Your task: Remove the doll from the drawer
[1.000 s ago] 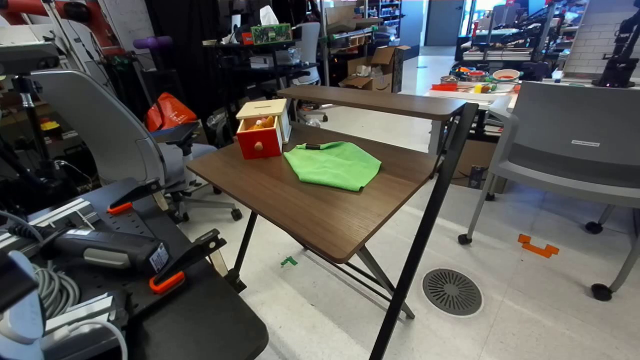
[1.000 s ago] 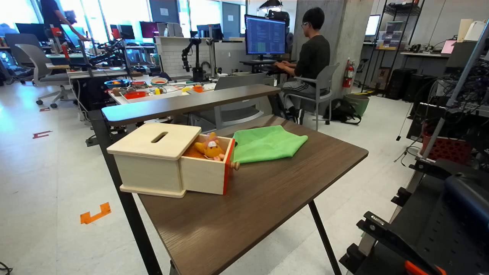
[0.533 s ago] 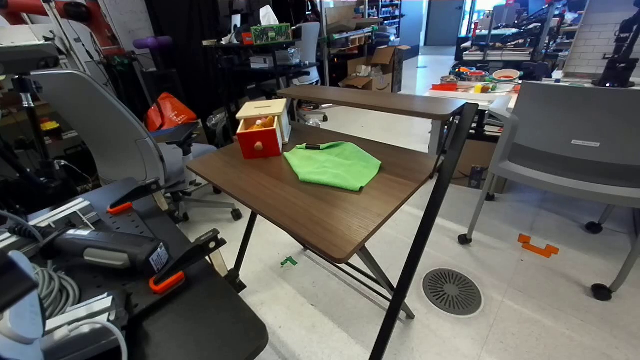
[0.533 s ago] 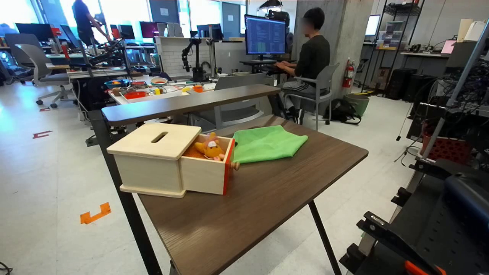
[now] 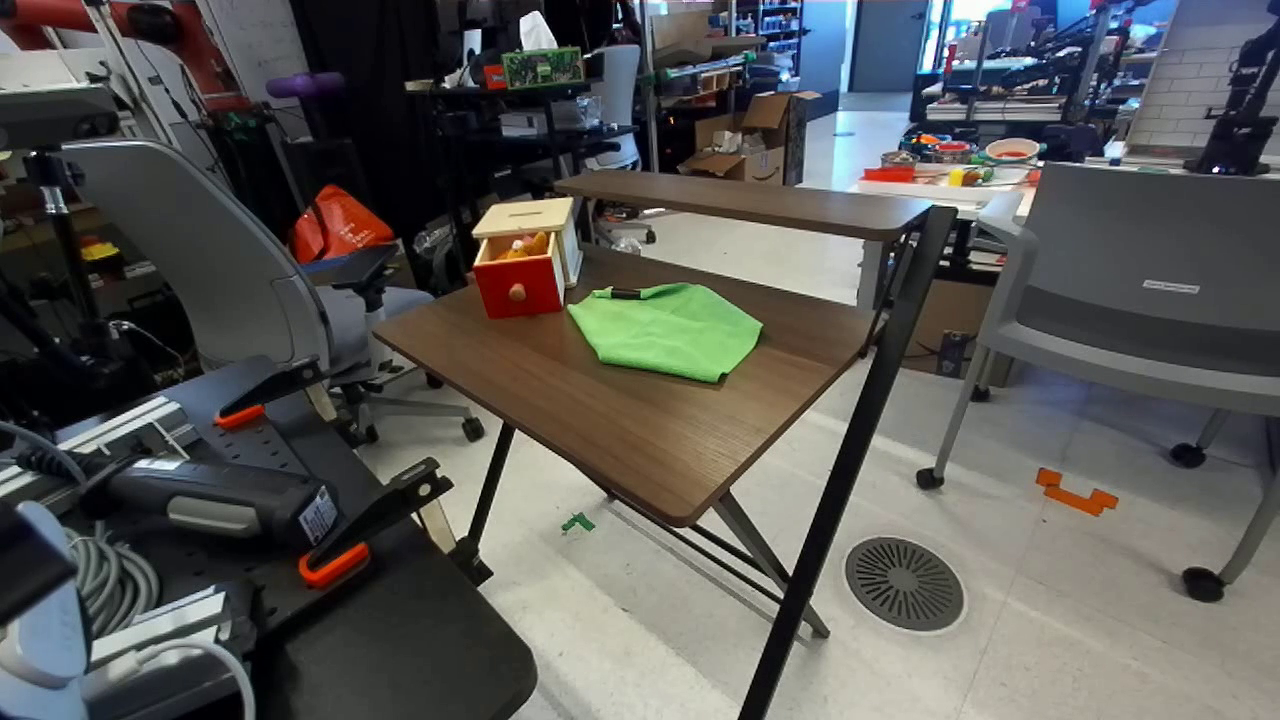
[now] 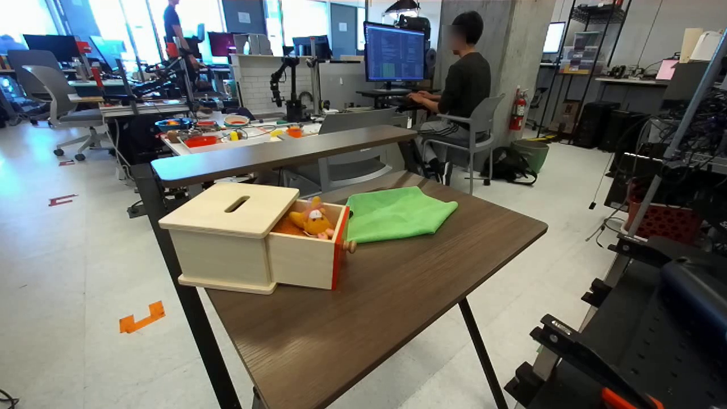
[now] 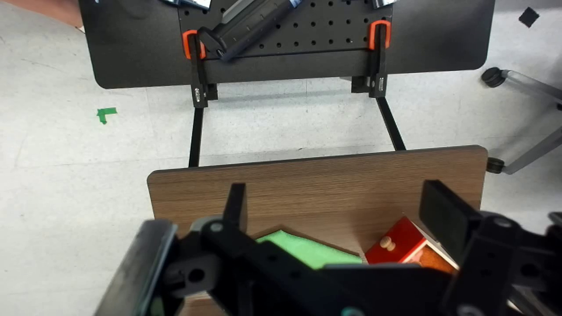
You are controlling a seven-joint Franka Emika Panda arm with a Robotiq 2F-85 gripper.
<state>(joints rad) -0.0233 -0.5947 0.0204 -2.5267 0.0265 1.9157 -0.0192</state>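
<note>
One doll (image 6: 316, 221) sitting in open drawer (image 6: 301, 260), claw (image 7: 337, 199) apart, holding nothing; looks like approach stage, next: centre over doll, descend

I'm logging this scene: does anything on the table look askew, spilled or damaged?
Nothing stands out. The drawer is pulled out with the doll inside, which fits the task, and the green cloth lies loosely beside it; I see no spill or damage.

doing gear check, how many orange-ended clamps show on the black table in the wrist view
2: the left clamp and the right clamp, both on the edge of the black table facing the brown table. More may be out of frame.
</note>
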